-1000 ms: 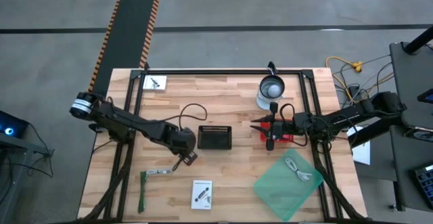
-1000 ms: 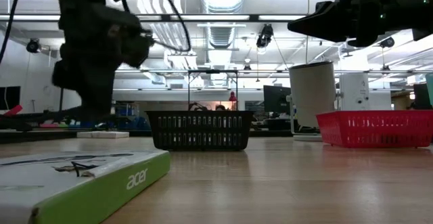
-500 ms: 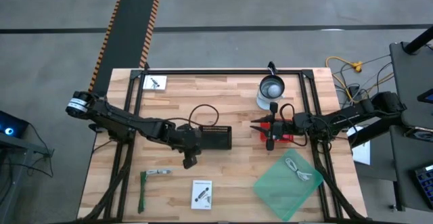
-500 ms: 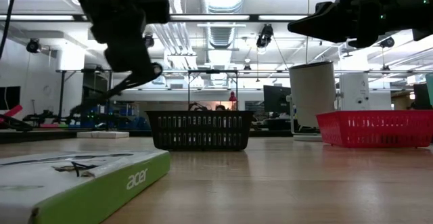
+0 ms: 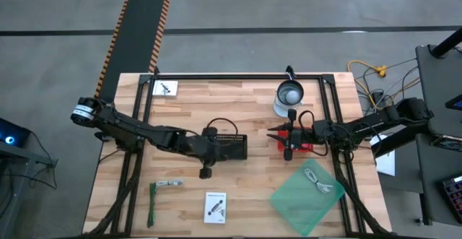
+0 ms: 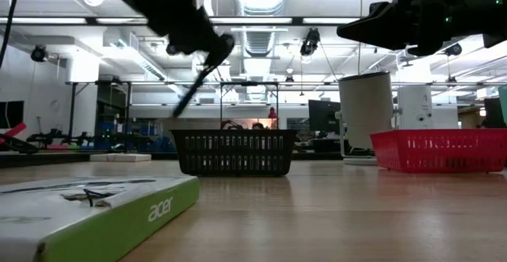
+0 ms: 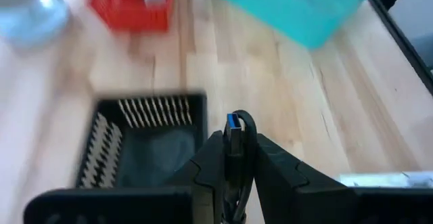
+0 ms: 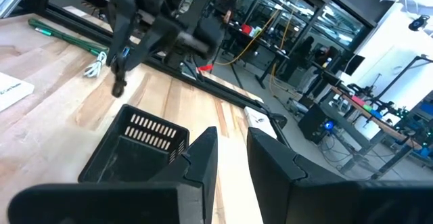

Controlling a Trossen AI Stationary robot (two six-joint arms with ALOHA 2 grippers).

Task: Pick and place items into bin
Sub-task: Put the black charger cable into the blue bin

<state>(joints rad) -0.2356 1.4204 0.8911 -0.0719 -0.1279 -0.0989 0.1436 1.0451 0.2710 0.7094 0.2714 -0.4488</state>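
- My left gripper [image 7: 232, 158] is clamping a dark USB cable [image 7: 235, 135], hovering beside the black basket [image 5: 229, 146].
- My right gripper [image 5: 278, 133] is waiting over the red basket [image 5: 297, 142], fingers slightly apart, empty.

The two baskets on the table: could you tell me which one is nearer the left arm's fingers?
The black mesh basket at the table's middle; the left gripper hangs beside it, whereas the red mesh basket sits under the right arm.

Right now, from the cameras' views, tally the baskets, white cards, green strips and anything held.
Baskets: 2, black basket, red basket
Cards: 2, corner card, front card
Green strip: 1
Held cable: 1
Total: 6
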